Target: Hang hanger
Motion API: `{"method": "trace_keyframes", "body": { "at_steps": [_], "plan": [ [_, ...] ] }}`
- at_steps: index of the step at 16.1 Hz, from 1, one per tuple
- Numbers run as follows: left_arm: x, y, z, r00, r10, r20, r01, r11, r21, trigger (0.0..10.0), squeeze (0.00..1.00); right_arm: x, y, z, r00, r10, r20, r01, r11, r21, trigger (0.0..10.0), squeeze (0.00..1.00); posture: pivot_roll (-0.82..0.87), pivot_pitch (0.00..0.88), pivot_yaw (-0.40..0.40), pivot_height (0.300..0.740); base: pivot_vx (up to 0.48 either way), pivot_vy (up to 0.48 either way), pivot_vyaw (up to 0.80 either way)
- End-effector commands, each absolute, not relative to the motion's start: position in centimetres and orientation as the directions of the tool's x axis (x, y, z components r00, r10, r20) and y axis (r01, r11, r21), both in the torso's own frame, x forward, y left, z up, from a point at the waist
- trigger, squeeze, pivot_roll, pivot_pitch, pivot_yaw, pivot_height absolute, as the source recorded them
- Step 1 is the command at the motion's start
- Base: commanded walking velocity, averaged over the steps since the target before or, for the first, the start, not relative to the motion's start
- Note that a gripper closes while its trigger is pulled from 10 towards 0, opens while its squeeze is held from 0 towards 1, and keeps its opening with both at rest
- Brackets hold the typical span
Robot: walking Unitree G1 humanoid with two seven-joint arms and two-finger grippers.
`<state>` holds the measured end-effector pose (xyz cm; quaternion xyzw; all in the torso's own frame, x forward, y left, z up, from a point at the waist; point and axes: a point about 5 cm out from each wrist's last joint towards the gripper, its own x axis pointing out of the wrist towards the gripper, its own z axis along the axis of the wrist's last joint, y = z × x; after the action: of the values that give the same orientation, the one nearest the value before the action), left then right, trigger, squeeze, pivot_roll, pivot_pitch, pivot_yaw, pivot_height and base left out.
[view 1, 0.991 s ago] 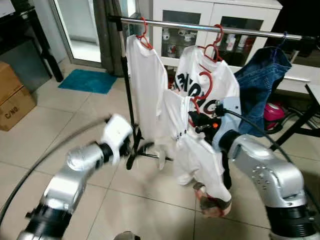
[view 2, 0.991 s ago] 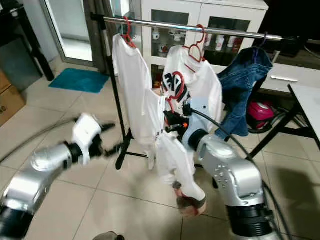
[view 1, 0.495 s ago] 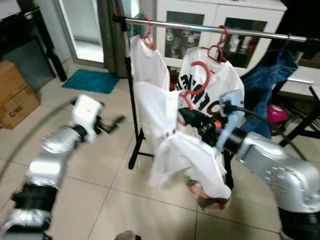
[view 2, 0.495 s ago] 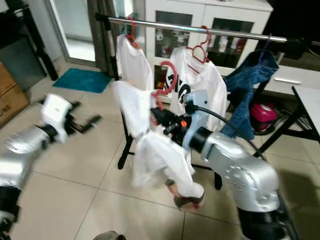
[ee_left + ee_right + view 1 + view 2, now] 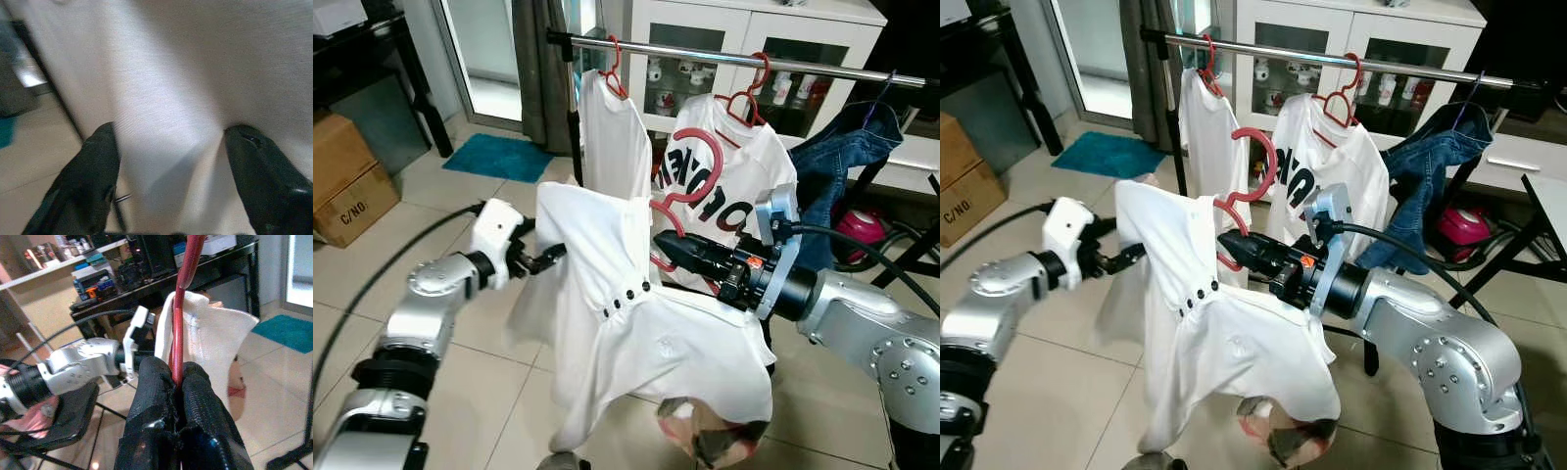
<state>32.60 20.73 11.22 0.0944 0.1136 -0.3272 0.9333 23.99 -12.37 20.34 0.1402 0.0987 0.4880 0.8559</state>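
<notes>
Two claws work at one white button-collared shirt [image 5: 646, 323] that fills the middle of the head views. The right claw [image 5: 668, 245], reaching in from the right, is clamped tight on the red plastic hanger [image 5: 690, 186] inside the shirt's collar; the wrist view shows its black fingers [image 5: 195, 401] pressed together on the red shaft. The hanger's hook curls free above the collar, below the silver clothes rail [image 5: 724, 61] that runs across the top of the frame. On that rail hang a plain white shirt [image 5: 617, 127] at upper centre, a white T-shirt with black lettering [image 5: 744, 166] to its right, and a blue denim garment [image 5: 842, 147] at the far right. The left claw [image 5: 546, 258], at centre left, has its fingers [image 5: 93, 171] spread wide against the shirt's left edge. Bare tiled floor [image 5: 460, 206] lies open at the left, with a teal mat [image 5: 499, 157] and cardboard boxes [image 5: 347, 186] toward the upper left.
</notes>
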Motion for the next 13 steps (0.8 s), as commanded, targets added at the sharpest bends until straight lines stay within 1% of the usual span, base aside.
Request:
{"method": "trace_keyframes", "body": {
  "at_steps": [1,6,8,13],
  "plan": [
    [32.7,20.4,11.3,0.739,-0.619,-0.264,0.657,0.749,0.083,0.0,0.0,23.7,-12.6,21.3,0.493,0.87,-0.002,-0.826,0.469,0.313,10.0,0.0,-0.04,0.0,-0.005,0.74,0.0,0.0,0.0],
    [33.1,20.5,11.0,0.758,-0.599,-0.258,0.637,0.764,0.101,0.0,0.0,23.4,-12.7,21.4,0.485,0.875,0.002,-0.83,0.459,0.318,10.0,0.0,-0.05,0.0,-0.002,0.74,0.0,0.0,0.0],
    [33.2,20.9,11.0,0.78,-0.574,-0.25,0.61,0.786,0.098,0.0,0.0,23.4,-12.8,21.4,0.489,0.872,0.001,-0.826,0.463,0.322,10.0,0.0,-0.05,0.0,-0.003,0.74,0.0,0.0,0.0],
    [33.1,21.2,10.9,0.786,-0.572,-0.234,0.604,0.791,0.095,0.0,0.0,23.8,-12.8,21.4,0.494,0.87,-0.002,-0.823,0.468,0.321,10.0,0.0,-0.04,0.0,-0.003,0.74,0.0,0.0,0.0]
  ]
}}
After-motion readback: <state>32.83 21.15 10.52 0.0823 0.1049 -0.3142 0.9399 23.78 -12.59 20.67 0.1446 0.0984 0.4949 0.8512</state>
